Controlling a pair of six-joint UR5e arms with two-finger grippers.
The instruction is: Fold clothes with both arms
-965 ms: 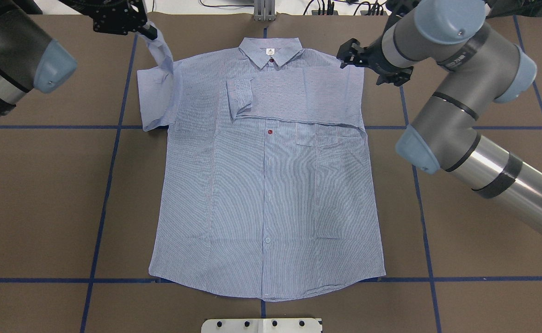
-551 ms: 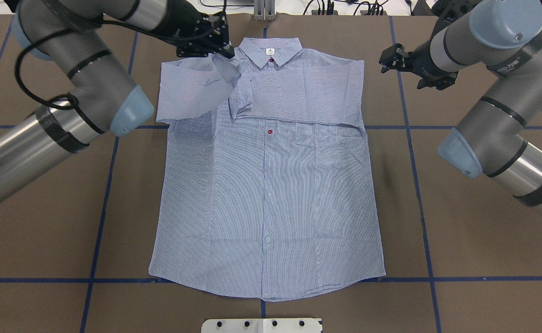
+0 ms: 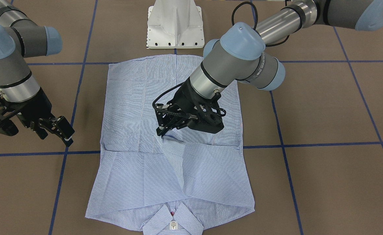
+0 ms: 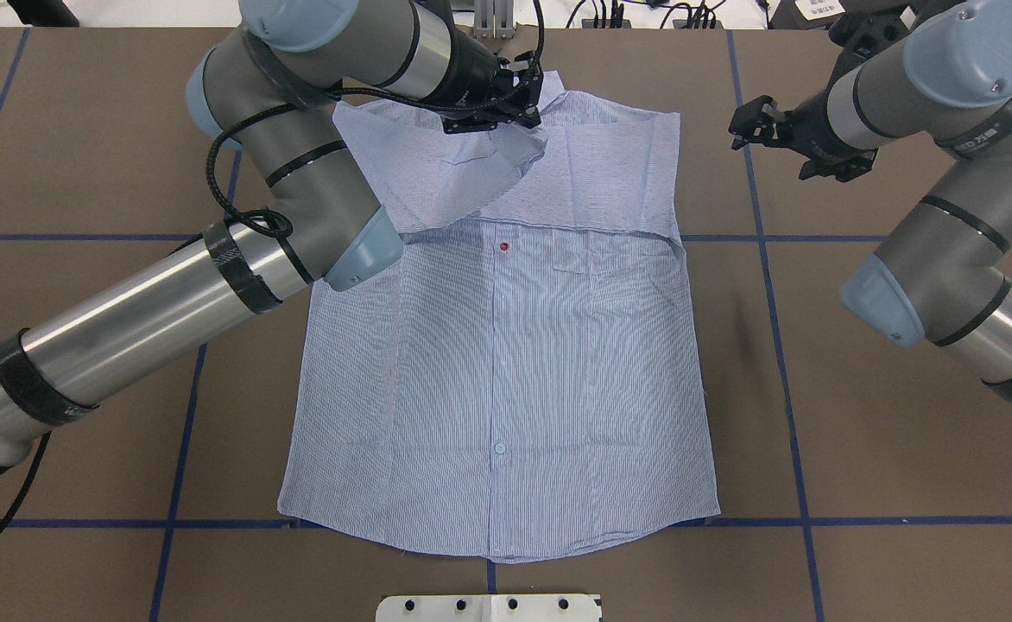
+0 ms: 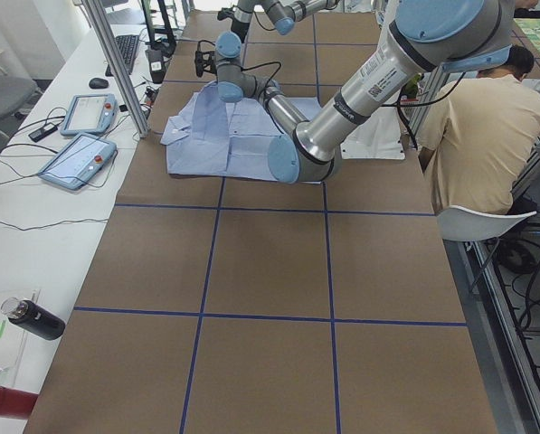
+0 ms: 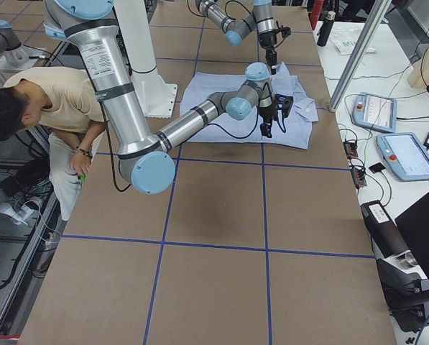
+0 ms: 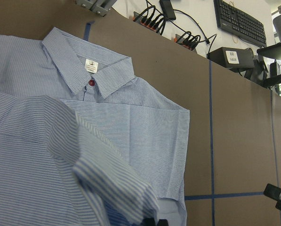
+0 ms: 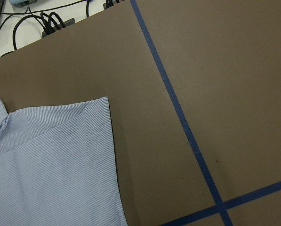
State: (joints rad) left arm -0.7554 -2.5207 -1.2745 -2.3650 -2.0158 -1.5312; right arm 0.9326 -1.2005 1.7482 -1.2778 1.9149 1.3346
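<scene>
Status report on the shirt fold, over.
Left gripper shut on sleeve of light blue pinstriped shirt, lifted over chest. Right gripper open, beside shirt. Nothing blocking.

The front view's bottom edge cuts off the collar. From overhead, the left arm covers most of that collar and one shoulder of the shirt, and the raised sleeve partly hides the fingertips of the left gripper. In the left wrist view the sleeve is blurred across the foreground, and its held end seemingly falls below the frame. Both side views show the hold too small to judge.
</scene>
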